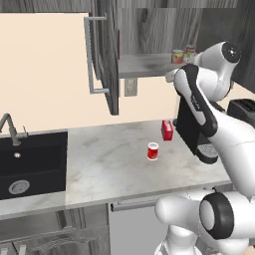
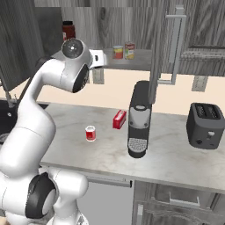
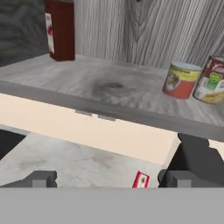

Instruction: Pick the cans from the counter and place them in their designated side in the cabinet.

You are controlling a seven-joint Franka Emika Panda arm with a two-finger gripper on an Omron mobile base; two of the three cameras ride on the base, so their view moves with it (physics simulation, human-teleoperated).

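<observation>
Red can (image 1: 153,151) on the bench (image 1: 109,164): small tin, red body, white bands at the top and bottom edges, silvery top. Upright, long axis vertical, top facing up. It stands in open bench space, between the black sink (image 1: 30,162) to its left and the coffee machine (image 2: 139,118) to its right, near the front half of the slab. Small red box (image 1: 167,130) stands behind it, near the machine, not touching the can.

Yellow can (image 3: 180,80) is on the cabinet (image 1: 107,55) shelf (image 3: 100,85), right part of it: yellow-orange label with a red lower band, pale top. Also upright, axis vertical. Just beside it, further right, another tin (image 3: 211,80) with a red-and-white label; in the hand view the two look close to touching, cannot tell if they do. A tall dark red jar (image 3: 60,28) stands well apart at the shelf's far left.

Cabinet door is swung open, long silver bar handle (image 1: 89,55) vertical on it.

Hand (image 3: 107,179) is up at shelf height, in front of the shelf edge; jaws spread wide, nothing between them, nothing touched. The fingertips (image 3: 40,179) show below the shelf lip, the box visible between them far below.

Toaster (image 2: 205,125) on the bench right of the coffee machine.
</observation>
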